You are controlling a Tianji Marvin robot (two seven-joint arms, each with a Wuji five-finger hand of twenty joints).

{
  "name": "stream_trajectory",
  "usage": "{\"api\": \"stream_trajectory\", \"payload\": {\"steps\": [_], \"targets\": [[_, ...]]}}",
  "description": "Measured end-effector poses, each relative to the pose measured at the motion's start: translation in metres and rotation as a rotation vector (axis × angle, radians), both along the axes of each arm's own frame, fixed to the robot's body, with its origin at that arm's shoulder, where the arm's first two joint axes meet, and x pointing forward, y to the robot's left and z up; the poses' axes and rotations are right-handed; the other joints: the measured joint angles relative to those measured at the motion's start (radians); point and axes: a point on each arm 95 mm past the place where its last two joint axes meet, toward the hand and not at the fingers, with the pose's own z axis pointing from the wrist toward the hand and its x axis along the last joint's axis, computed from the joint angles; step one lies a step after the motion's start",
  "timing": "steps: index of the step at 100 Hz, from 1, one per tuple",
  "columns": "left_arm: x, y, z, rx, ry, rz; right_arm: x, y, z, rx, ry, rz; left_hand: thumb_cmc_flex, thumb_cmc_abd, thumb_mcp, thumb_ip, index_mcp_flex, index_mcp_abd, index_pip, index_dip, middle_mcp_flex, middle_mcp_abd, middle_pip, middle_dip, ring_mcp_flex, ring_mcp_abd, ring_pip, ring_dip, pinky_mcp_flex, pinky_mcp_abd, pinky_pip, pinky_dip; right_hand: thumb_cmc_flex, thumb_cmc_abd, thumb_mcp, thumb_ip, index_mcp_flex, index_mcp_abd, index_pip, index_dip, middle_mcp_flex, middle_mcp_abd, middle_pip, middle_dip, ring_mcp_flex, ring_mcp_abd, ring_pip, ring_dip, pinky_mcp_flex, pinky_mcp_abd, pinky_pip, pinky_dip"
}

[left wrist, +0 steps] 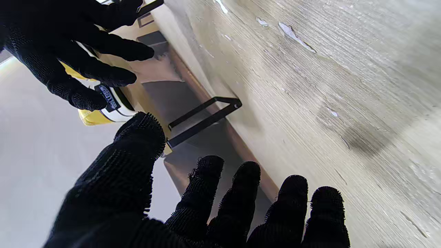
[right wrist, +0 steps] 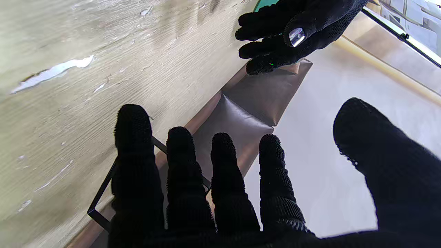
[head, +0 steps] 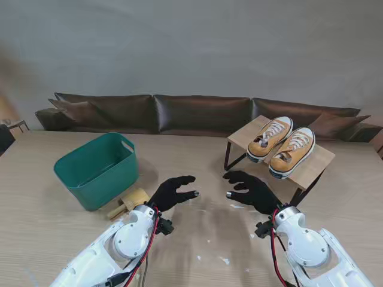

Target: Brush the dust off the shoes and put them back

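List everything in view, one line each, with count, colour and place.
shoes: two, yellow with white soles and laces, side by side on the small rack
rack: one, light wood top on black legs, on the table to my right
tub: one, green, on the table to my left
brush: one, wooden, on the table by the tub, nearer to me
sofa: one, dark brown, behind the table
left hand: black glove, open, over the table
right hand: black glove, open, over the table

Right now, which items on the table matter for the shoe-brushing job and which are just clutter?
For the job:
- pair of yellow canvas sneakers with white laces
- small wooden shoe rack on black metal legs under them
- wooden brush, partly hidden beside the bin
- left hand and right hand, both open

Lying about:
- green plastic bin
- white flecks
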Motion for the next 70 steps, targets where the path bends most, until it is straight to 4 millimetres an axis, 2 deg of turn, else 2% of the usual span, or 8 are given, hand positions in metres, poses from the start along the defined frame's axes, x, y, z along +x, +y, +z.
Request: {"api": "stream_trajectory", "payload": {"steps": [7,54,63,70], "targets": [[0.000,0.000,0.000,0.001,0.002,0.001,-0.001,0.000,-0.001,-0.001,0.003,0.004,0.000,0.000,0.000,0.000,0.000,0.000,0.000,0.000,0.010,0.000,0.000,0.000,0.000,0.000,0.000,0.000,0.000,0.000,0.000,0.000,0.000,0.000,0.000,0.000,0.000,0.000,0.000,0.000,0.000,0.000,0.000,0.000,0.000,0.000,0.000,0.000,0.000,0.000,0.000,0.017],[0.000,-0.001,-0.001,-0.009,0.002,0.010,-0.009,0.002,-0.001,-0.013,0.005,0.034,0.000,0.000,0.000,0.000,0.001,0.000,0.000,0.000,0.011,0.000,0.000,0.000,0.000,0.000,0.000,0.000,-0.007,0.000,0.000,0.000,0.000,0.000,0.000,0.000,0.000,0.000,0.000,0.000,0.000,0.001,0.000,0.000,0.000,0.001,0.000,0.000,0.000,0.000,-0.010,0.019],[0.000,-0.001,-0.001,-0.006,0.010,0.010,-0.013,0.002,0.006,-0.014,-0.005,0.036,0.000,0.000,0.000,0.000,0.001,0.000,0.000,0.000,0.011,0.000,0.000,0.000,0.000,0.000,0.000,0.000,-0.009,0.000,0.000,0.000,0.000,0.000,0.000,0.000,0.000,0.000,0.000,0.000,0.000,0.004,0.000,0.000,0.002,0.014,0.000,0.000,0.000,0.010,-0.010,0.019],[-0.001,-0.001,0.000,0.005,0.007,0.012,-0.021,0.002,0.020,-0.011,-0.025,0.032,0.000,0.000,0.000,0.000,0.001,0.000,0.000,0.000,0.011,0.000,0.000,0.000,0.000,0.000,0.000,0.000,-0.009,0.000,0.000,0.000,-0.010,0.000,-0.011,0.000,0.000,0.000,-0.001,0.000,0.001,0.007,0.000,0.000,0.039,0.027,0.004,0.003,0.000,0.015,-0.010,0.027]]}}
